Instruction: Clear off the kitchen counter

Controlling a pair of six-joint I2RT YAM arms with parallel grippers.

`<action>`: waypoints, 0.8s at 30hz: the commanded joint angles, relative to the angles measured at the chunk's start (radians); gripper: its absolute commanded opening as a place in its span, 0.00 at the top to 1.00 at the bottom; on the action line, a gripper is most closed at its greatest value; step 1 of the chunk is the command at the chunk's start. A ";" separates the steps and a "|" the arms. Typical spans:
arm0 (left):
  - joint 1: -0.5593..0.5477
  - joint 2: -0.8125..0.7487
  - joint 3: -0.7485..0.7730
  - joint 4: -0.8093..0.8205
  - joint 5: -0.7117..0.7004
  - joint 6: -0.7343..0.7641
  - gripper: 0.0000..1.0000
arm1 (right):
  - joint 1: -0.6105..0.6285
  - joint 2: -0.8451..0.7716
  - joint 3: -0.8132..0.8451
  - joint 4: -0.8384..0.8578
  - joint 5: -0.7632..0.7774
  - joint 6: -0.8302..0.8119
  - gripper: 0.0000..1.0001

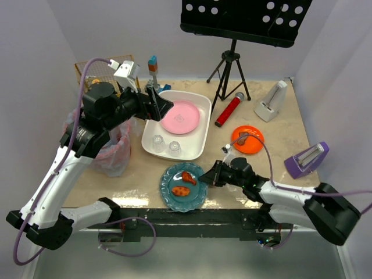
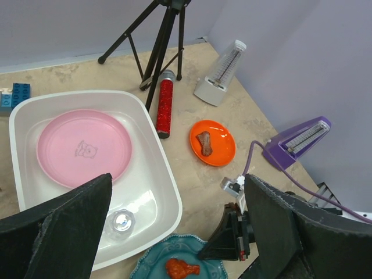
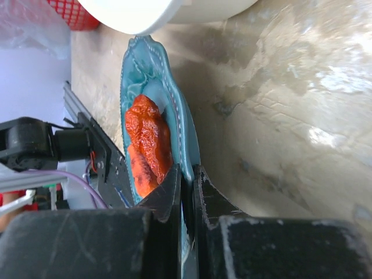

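Kitchen counter point(image 1: 279, 131) holds a stiff, prob. light teal plate point(image 1: 170, 181) w/ loose chicken pieces point(image 1: 188, 177) (they may slide). Right gripper point(image 1: 204, 180) pinches its rim; left gripper point(image 1: 164, 106) hangs wide open.

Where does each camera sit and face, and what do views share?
Top external: above and behind, looking down on the kitchen counter; left gripper and right gripper both show.
Left wrist: above the white tub, looking down; its own open fingers frame the view.
Right wrist: low at counter level, facing the teal plate, its fingers pinching the rim.
Shared: the teal plate appears in all three.
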 commanded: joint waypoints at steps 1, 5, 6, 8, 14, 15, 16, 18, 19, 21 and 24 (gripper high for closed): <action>0.001 -0.013 0.004 0.012 -0.016 0.004 0.00 | -0.004 -0.180 0.090 -0.154 0.024 0.025 1.00; 0.001 -0.013 0.001 0.009 -0.020 0.006 0.00 | -0.002 -0.232 0.097 -0.199 -0.024 0.049 1.00; 0.001 -0.014 0.001 0.009 -0.022 0.006 0.00 | -0.002 -0.237 0.097 -0.199 -0.041 0.054 1.00; 0.001 -0.017 -0.002 0.009 -0.022 0.004 0.00 | -0.002 -0.251 0.097 -0.197 -0.059 0.058 1.00; 0.001 -0.014 -0.005 0.002 -0.033 0.011 0.00 | -0.002 -0.332 0.129 -0.249 -0.082 0.072 1.00; 0.001 -0.016 -0.007 0.000 -0.036 0.014 0.00 | -0.002 -0.343 0.139 -0.258 -0.085 0.074 1.00; 0.003 -0.016 -0.010 -0.002 -0.040 0.015 0.00 | -0.002 -0.351 0.148 -0.264 -0.090 0.074 1.00; 0.001 -0.017 -0.015 -0.005 -0.048 0.018 0.00 | -0.002 -0.357 0.166 -0.265 -0.103 0.083 1.00; 0.001 -0.017 -0.016 -0.005 -0.051 0.020 0.00 | -0.002 -0.358 0.174 -0.258 -0.114 0.090 1.00; 0.001 -0.017 -0.022 -0.008 -0.054 0.023 0.00 | -0.002 -0.357 0.182 -0.229 -0.137 0.112 1.00; 0.001 -0.019 -0.027 -0.012 -0.065 0.024 0.00 | -0.002 -0.354 0.192 -0.196 -0.160 0.143 1.00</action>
